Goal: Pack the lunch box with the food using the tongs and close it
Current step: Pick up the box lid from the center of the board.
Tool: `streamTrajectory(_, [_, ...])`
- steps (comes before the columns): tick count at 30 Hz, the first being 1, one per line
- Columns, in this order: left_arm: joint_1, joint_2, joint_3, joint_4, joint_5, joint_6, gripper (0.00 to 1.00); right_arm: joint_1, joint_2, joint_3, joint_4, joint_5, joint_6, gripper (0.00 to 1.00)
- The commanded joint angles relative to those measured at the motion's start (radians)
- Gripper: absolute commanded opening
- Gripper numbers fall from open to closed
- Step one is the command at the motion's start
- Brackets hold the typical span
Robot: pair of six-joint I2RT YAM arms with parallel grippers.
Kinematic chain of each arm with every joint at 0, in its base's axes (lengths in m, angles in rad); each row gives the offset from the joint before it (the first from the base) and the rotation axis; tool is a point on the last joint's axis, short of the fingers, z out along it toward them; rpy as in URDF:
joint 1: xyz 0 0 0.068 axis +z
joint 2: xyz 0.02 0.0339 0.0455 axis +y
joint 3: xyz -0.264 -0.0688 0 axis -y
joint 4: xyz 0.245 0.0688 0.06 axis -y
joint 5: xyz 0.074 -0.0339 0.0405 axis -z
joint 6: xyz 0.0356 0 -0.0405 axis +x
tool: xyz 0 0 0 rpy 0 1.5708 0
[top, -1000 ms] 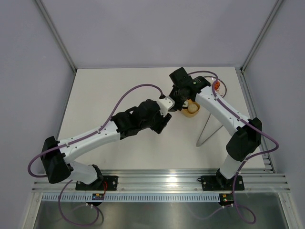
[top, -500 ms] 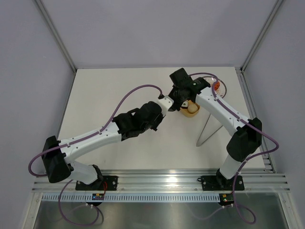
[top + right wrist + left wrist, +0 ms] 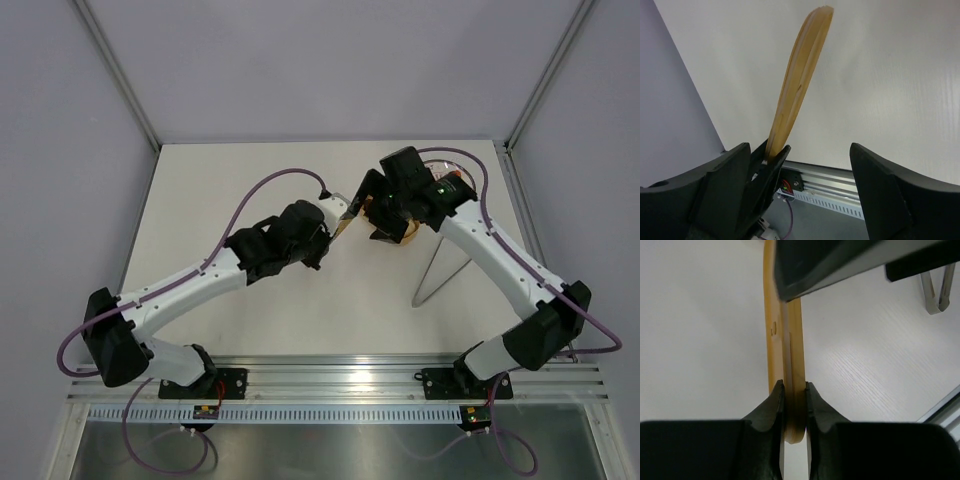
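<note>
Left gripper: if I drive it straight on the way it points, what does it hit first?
Most likely the right gripper: its open fingers straddle the far part of the lid that the left gripper clamps. How close it is remains unclear.

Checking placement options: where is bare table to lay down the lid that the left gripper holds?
Bare table lies far left, beyond the left arm, and near centre between that arm and the tongs. The far right is crowded: lunch box, right gripper, tongs.

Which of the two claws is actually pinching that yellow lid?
The left gripper: it is clamped on the edge of the lid, while the right gripper stands wide open, gripping nothing.
</note>
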Motion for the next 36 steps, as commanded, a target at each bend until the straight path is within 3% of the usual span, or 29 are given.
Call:
streamTrajectory(1, [0.050, -0.038, 0.049, 0.004, 0.172, -0.044, 0.00, -0.025, -0.111, -0.026, 0.030, 0.069, -0.062, 0.88])
streamTrajectory(4, [0.145, -0.020, 0.083, -0.031, 0.358, -0.075, 0.00, -0.056, -0.168, -0.065, 0.041, 0.081, -0.110, 0.88])
streamTrajectory(9, [0.268, -0.009, 0.121, -0.079, 0.745, -0.092, 0.00, -0.085, -0.287, -0.192, 0.128, 0.080, -0.337, 0.81])
streamTrajectory(15, [0.351, -0.029, 0.137, -0.073, 0.961, -0.123, 0.00, -0.088, -0.379, -0.315, 0.233, -0.037, -0.570, 0.83])
streamTrajectory(20, [0.395, -0.031, 0.092, 0.022, 0.972, -0.228, 0.00, -0.088, -0.393, -0.355, 0.288, -0.061, -0.529, 0.91])
streamTrajectory(25, [0.412, -0.011, 0.072, 0.084, 0.825, -0.354, 0.00, -0.089, -0.516, -0.454, 0.378, 0.077, -0.397, 0.94])
streamTrajectory(29, [0.412, 0.061, 0.164, 0.049, 0.864, -0.353, 0.00, -0.103, -0.538, -0.432, 0.342, 0.103, -0.407, 0.94])
streamTrajectory(36, [0.460, 0.106, 0.177, 0.097, 1.051, -0.396, 0.00, -0.192, -0.522, -0.483, 0.397, -0.186, -0.475, 0.94])
